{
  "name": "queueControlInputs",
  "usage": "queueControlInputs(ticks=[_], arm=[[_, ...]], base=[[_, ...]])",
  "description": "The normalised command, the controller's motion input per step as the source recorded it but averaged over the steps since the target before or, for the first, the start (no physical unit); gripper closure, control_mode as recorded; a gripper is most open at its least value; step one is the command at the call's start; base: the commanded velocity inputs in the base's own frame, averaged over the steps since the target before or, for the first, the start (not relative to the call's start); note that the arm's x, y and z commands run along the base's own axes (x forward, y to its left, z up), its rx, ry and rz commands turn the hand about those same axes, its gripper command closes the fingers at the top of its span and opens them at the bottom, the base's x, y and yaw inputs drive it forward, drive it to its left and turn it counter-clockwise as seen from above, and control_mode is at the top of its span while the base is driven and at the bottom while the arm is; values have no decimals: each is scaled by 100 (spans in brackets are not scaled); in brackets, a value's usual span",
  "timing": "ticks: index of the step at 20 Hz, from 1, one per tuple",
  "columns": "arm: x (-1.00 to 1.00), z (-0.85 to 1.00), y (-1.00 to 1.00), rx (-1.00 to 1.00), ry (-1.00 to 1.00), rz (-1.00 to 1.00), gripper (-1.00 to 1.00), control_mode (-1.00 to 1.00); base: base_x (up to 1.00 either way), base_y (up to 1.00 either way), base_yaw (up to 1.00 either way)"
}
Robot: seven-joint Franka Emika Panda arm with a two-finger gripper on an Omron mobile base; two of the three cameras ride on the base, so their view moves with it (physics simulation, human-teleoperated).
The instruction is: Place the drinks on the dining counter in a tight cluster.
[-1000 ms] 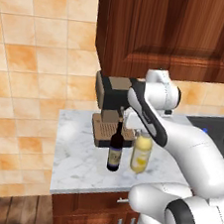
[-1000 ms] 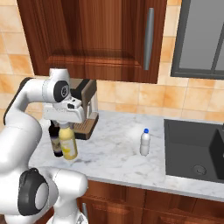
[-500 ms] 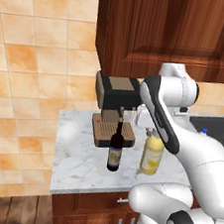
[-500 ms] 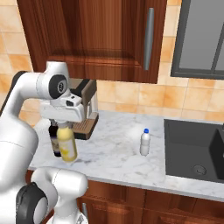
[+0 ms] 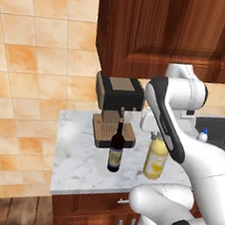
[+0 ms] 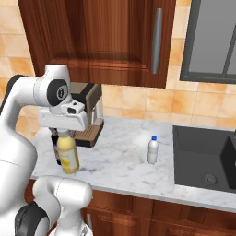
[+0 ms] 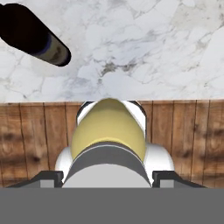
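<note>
A yellow juice bottle (image 5: 155, 161) is held upright in the air just off the front edge of the small marble counter (image 5: 78, 160), and my gripper (image 6: 62, 134) is shut on its neck. In the hand view my gripper (image 7: 108, 177) straddles the juice bottle (image 7: 108, 131), whose pale cap fills the space between the fingers. The dark wine bottle (image 5: 115, 152) stands a short way left of it, in front of the coffee machine. A small white bottle with a blue cap (image 6: 152, 150) stands alone further right, near the sink. The dining counter is out of view.
A brown coffee machine (image 5: 116, 110) sits at the back of the counter under dark wood wall cabinets (image 5: 165, 31). A dark recessed sink (image 6: 207, 156) lies at the right end. The counter's front edge drops to a wooden floor (image 7: 188, 131).
The gripper has carried the juice bottle a little to the right, widening its gap from the wine bottle. The wine bottle and white bottle have stayed put.
</note>
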Motion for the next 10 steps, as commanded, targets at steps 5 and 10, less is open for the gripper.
queueControlInputs(ticks=[5, 10], arm=[[0, 0, 0, 0, 0, 0, 100, -100], [-1, 0, 0, 0, 0, 0, 100, 100]], base=[[0, 0, 0], [-10, 0, 0]])
